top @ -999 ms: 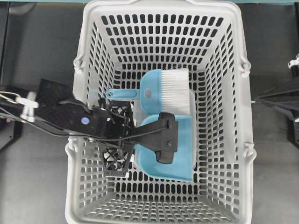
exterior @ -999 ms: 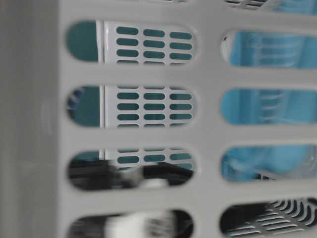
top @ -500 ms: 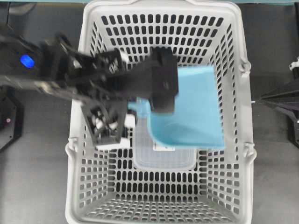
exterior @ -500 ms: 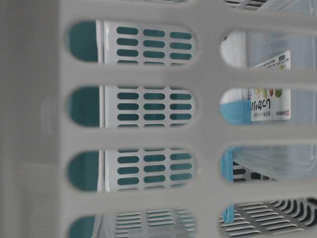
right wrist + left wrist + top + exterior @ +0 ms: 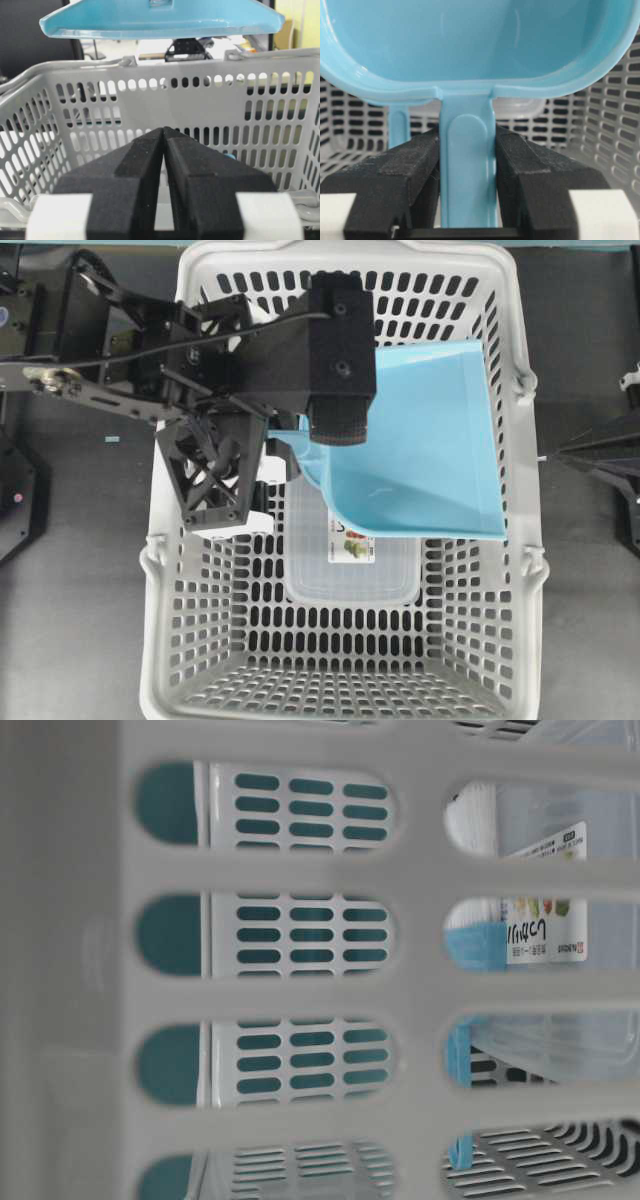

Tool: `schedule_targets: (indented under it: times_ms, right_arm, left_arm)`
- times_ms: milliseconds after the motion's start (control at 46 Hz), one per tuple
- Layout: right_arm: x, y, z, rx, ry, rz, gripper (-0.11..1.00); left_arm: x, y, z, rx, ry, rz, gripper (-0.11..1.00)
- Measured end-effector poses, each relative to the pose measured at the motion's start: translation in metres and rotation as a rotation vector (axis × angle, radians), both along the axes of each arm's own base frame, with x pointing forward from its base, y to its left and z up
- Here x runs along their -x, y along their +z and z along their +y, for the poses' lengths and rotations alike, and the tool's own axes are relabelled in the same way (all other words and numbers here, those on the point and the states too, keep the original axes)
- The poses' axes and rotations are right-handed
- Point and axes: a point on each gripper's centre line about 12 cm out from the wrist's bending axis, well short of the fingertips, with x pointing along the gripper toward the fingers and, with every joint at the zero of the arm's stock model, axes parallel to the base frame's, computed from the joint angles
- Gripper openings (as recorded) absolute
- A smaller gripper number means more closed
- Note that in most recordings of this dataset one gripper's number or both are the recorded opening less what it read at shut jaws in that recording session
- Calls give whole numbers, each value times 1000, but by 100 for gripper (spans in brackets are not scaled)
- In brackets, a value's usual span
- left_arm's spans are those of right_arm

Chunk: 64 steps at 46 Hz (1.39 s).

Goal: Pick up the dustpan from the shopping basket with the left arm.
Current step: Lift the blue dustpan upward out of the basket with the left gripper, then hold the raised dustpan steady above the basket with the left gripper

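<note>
Light blue plastic fills the upper right of the overhead view: the dustpan [image 5: 420, 450] is held in the air above the shopping basket [image 5: 515, 640], its wide tray tilted and spread over the basket's far right portion. The dustpan's thin handle [image 5: 466, 165] is pinched between the two black padded fingers [image 5: 407, 175] of the left gripper [image 5: 467, 172], as seen from the left wrist camera, where the pads are pressed against both sides of the handle and the rounded back rim of the tray is seen just above them. The left arm [image 5: 120, 360] is stretched in from the left edge of the overhead view, over the basket's left wall, with its black camera housing [image 5: 335, 355] lying across the near edge of the dustpan.

On the slotted floor of the basket, below the dustpan, a clear lidded container [image 5: 350, 575] with a small printed label is seen. Through the basket's side slots in the table-level view, the same container [image 5: 560, 920] and a strip of blue plastic are seen, too partial to be named.

From the right wrist camera, the dustpan [image 5: 160, 20] is seen well above the basket's grey rim [image 5: 150, 62]. The right gripper [image 5: 164, 150] is parked outside the basket, at the right of the overhead view, and its two black pads are pressed together with nothing between them.
</note>
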Motion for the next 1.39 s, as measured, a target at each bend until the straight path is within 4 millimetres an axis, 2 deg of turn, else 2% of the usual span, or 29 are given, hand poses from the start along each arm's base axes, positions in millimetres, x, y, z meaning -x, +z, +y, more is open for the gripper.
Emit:
schedule_targets:
  times_ms: [1021, 1390]
  right_arm:
    - [1, 1, 0, 0, 0, -8, -1]
    - [1, 1, 0, 0, 0, -6, -1]
  left_arm:
    - [0, 0, -2, -1, -6, 0, 28]
    - [0, -8, -3, -2, -8, 17, 28]
